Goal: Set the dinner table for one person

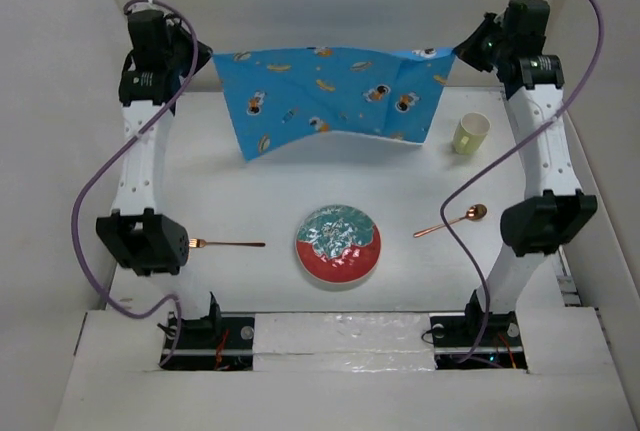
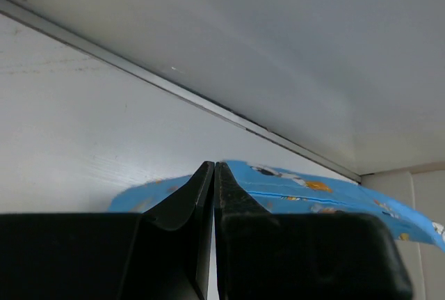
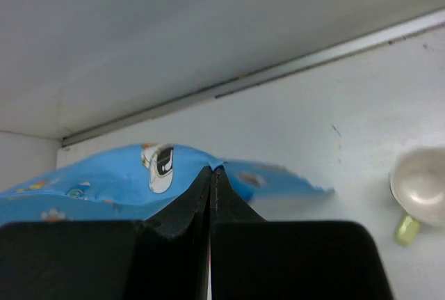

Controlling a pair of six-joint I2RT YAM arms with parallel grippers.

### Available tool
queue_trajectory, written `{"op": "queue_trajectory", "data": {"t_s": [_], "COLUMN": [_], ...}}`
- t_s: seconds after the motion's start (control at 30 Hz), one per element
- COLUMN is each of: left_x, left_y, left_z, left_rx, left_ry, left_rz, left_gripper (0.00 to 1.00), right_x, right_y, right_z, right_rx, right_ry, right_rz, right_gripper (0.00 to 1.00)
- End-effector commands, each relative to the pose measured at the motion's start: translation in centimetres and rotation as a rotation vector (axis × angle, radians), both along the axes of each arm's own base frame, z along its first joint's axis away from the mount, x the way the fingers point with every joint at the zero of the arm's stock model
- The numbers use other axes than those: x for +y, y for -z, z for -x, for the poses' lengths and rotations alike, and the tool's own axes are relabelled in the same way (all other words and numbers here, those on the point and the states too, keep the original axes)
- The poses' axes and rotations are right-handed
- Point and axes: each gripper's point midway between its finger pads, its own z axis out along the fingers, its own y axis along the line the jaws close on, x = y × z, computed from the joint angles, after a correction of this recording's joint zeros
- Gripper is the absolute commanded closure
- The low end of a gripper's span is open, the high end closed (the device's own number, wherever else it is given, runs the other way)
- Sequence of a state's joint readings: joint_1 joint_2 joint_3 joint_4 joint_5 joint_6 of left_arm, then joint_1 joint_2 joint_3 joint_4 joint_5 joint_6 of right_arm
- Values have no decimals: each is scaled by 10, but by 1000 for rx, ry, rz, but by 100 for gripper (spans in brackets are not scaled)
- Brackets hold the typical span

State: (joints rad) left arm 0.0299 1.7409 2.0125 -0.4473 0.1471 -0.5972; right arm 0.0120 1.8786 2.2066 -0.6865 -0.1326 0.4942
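The blue cartoon-printed cloth mat (image 1: 335, 99) hangs stretched above the far part of the white dinner table (image 1: 250, 201). My left gripper (image 1: 207, 53) is shut on its left top corner, and the mat shows behind the fingers in the left wrist view (image 2: 306, 192). My right gripper (image 1: 462, 48) is shut on its right top corner, with the mat also in the right wrist view (image 3: 118, 182). A red bowl with a teal inside (image 1: 338, 244) sits at the near middle. A copper fork (image 1: 228, 244) lies to its left, a copper spoon (image 1: 452, 221) to its right.
A pale green cup (image 1: 470, 133) stands at the far right, also in the right wrist view (image 3: 419, 190). White walls enclose the table at the back and both sides. Purple cables hang beside each arm.
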Motion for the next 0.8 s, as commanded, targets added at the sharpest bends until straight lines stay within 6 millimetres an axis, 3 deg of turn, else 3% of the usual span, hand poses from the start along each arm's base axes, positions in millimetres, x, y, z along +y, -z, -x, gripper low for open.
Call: {"op": "queue_trajectory", "data": {"t_s": [0.0,0.03,0.07,0.1,0.13,0.17,0.2,0.23,0.27,0.3,0.4,0.5,0.63,0.77], "left_x": [4,5,3,2,1,1,1,0,0,-1,-3,-4,-1,3], "left_y": [-12,2,8,52,70,83,121,139,157,185,245,287,326,336], "left_z": [35,39,48,51,57,63,70,74,78,84,97,109,130,149], "left_rx": [-67,-46,-41,36,66,84,152,181,214,266,397,479,578,615], "left_ry": [8,9,15,19,21,23,23,24,29,33,48,56,48,39], "left_rz": [14,8,10,16,19,16,19,22,21,22,23,23,9,-18], "left_gripper": [100,100,100,100,100,100,100,100,100,100,100,100,100,100], "right_x": [0,2,3,3,5,5,6,6,6,6,1,0,-5,-8], "right_y": [-49,3,6,30,52,102,121,138,170,189,230,262,286,299], "right_z": [44,47,56,61,66,73,80,84,91,92,99,100,108,125], "right_rx": [-134,-29,-43,-1,35,123,159,188,246,285,389,461,542,581], "right_ry": [-21,-32,-35,-35,-42,-41,-42,-43,-39,-36,-32,-27,-15,-8], "right_rz": [-7,-11,-12,-16,-24,-28,-34,-37,-38,-39,-38,-32,-1,15], "right_gripper": [100,100,100,100,100,100,100,100,100,100,100,100,100,100]}}
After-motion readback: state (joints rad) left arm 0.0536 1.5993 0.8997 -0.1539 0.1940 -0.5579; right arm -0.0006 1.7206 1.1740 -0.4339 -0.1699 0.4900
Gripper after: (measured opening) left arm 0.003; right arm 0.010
